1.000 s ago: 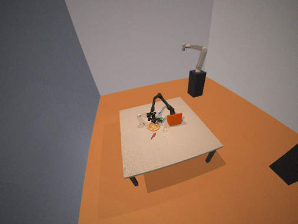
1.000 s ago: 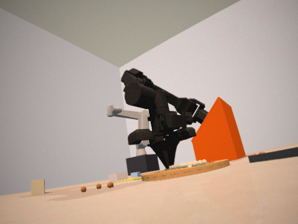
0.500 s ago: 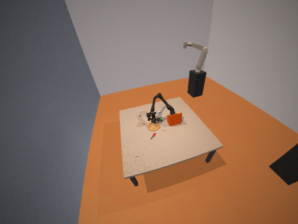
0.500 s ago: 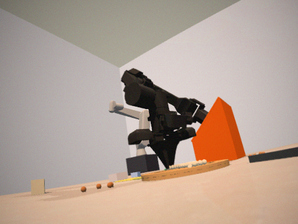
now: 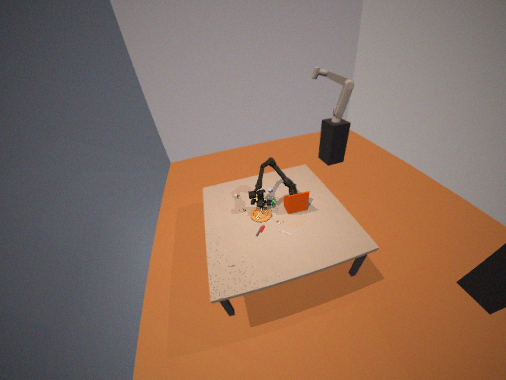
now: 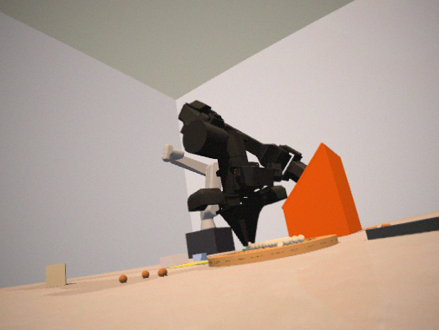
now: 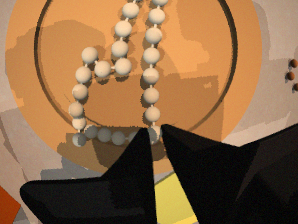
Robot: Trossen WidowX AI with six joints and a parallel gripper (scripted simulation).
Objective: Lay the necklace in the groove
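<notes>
The round bead board (image 5: 254, 219) (image 6: 278, 253) (image 7: 247, 60) is orange-brown, with a dark ring groove. The pearl bead necklace (image 6: 282, 241) (image 7: 151, 75) lies bunched on it: two strands run across the inside of the ring, and a loop with a kink sits at the lower left in the wrist view. The lower row of beads lies in shadow near the board's edge. My gripper (image 6: 248, 246) (image 7: 154, 132) is down at the board's near part in the wrist view and is shut on a bead at the lower right corner of the necklace. The fingers partly hide that bead.
An orange-red block (image 5: 296, 202) (image 6: 321, 200) stands beside the arm. Small brown beads (image 6: 162, 272) (image 7: 291, 76), a tan block (image 6: 55, 275), a blue piece (image 6: 199, 256) and a flat yellow piece (image 6: 188, 264) (image 7: 175, 200) lie around the board. A red and grey knife-like tool (image 5: 261, 230) lies in front.
</notes>
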